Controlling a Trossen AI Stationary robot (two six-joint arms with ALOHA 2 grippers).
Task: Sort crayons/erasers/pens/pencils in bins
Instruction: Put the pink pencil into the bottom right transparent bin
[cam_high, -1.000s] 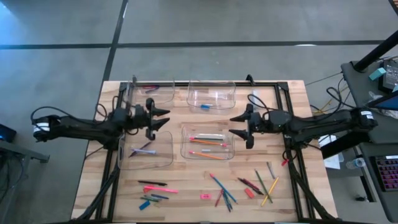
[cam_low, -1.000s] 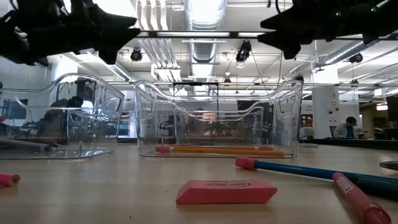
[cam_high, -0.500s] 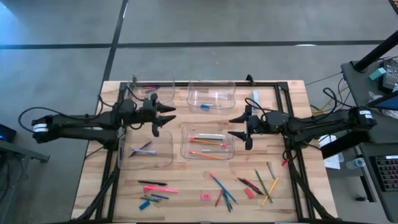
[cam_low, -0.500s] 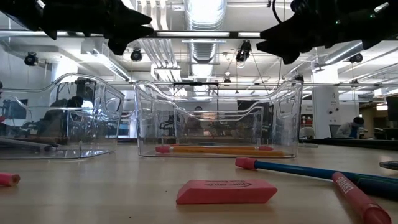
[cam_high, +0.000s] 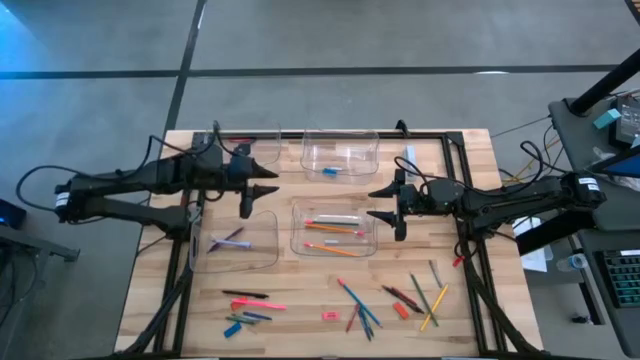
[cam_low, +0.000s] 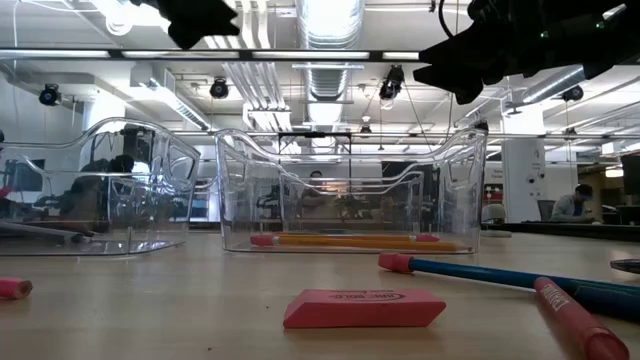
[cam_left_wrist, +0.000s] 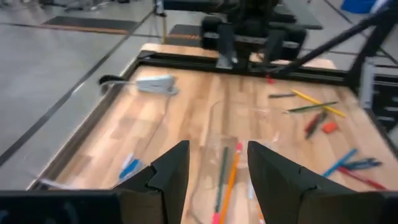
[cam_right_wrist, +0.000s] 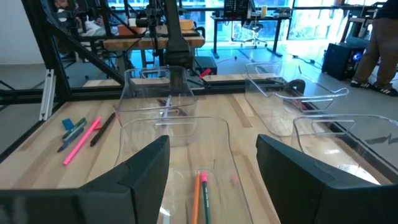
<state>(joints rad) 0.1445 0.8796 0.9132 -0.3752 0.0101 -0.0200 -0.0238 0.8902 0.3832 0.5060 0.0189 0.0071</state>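
Observation:
Four clear bins stand on the wooden table: far left (cam_high: 247, 150), far middle (cam_high: 340, 155), near left (cam_high: 235, 240) and near middle (cam_high: 333, 230). The near middle bin holds orange and dark green pencils (cam_high: 333, 226). Loose pens, pencils and crayons lie near the front edge in a left group (cam_high: 247, 305), a middle group (cam_high: 357, 305) and a right group (cam_high: 415, 297). A pink eraser (cam_low: 362, 308) lies flat among them. My left gripper (cam_high: 268, 181) is open and empty, high between the two left bins. My right gripper (cam_high: 372, 203) is open and empty, just right of the near middle bin.
A pale blue-grey oblong item (cam_left_wrist: 155, 84) lies by the far right frame rail. A small red eraser (cam_high: 400, 309) lies in the right group. A black frame (cam_high: 440, 133) runs along the table's far and side edges. Bare wood shows between the bins and the loose items.
My left gripper has risen, almost leaving the top of the low view, and has gone a little toward the table's far edge and right. Its fingers stay open and empty. My right gripper has barely moved.

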